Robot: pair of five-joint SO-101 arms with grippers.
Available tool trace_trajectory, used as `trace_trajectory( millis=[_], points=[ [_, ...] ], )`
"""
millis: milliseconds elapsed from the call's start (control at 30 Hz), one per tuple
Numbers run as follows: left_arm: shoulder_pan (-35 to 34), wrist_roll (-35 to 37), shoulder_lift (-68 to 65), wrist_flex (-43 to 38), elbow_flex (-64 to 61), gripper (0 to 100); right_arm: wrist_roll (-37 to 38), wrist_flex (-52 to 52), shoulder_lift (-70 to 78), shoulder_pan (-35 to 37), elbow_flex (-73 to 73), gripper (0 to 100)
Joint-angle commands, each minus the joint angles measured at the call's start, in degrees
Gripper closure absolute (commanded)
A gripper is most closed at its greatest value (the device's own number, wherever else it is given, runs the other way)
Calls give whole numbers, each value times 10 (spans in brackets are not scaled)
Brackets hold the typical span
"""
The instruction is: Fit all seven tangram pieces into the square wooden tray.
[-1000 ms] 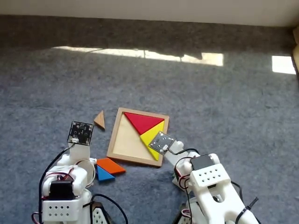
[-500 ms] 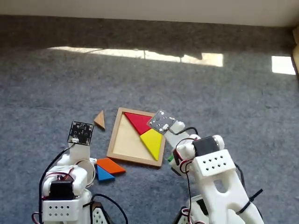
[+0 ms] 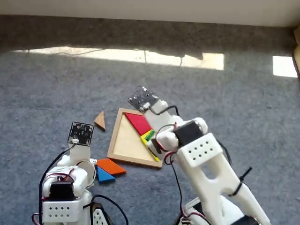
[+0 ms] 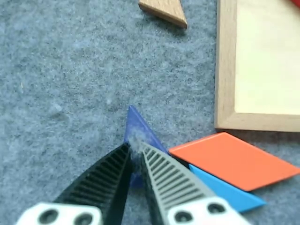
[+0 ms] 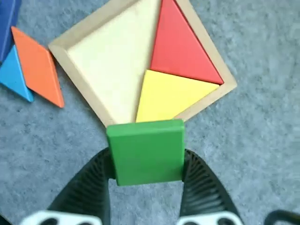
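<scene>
In the right gripper [image 5: 146,161], holding a green square [image 5: 145,150] clamped by two opposite sides above the tray [image 3: 133,160], over the yellow triangle [image 5: 171,96] lying beside the red triangle [image 5: 180,51]. Seemingly seating this piece: next probably calling for shifting over bare wood, lining up with the triangles' edges and lowering flat. A dark blue triangle [image 4: 135,126] lies under the closed, empty left gripper [image 4: 135,149], down on the carpet [image 3: 225,103] near the tray's corner.

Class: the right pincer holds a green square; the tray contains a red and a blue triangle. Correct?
No: beside the red triangle, the tray holds a yellow triangle, not a blue one, as the right wrist view shows. The right pincer holds the green square.
</scene>
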State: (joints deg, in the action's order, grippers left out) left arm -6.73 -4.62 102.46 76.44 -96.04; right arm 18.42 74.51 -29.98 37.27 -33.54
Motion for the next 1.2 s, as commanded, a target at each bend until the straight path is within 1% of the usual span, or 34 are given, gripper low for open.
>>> trace_trajectory(
  millis=[0, 167, 300, 467, 667, 867, 1167],
  points=[
    [-6, 5, 19, 4, -11, 993, -33, -18, 96, 25, 91, 993],
    [-6, 5, 19, 4, -11, 993, -91, -19, 221, 68, 170, 992],
    [-6, 5, 19, 4, -11, 993, -128, -65, 296, 88, 204, 992],
    [-6, 5, 19, 4, -11, 993, -135, -125, 346, 94, 207, 992],
    [-6, 5, 19, 4, -11, 993, -135, -135, 384, 94, 208, 986],
    [-6, 5, 19, 4, -11, 993, -136, -131, 398, 94, 208, 861],
    [-6, 5, 19, 4, -11, 993, -136, -95, 396, 95, 212, 770]
  ],
)
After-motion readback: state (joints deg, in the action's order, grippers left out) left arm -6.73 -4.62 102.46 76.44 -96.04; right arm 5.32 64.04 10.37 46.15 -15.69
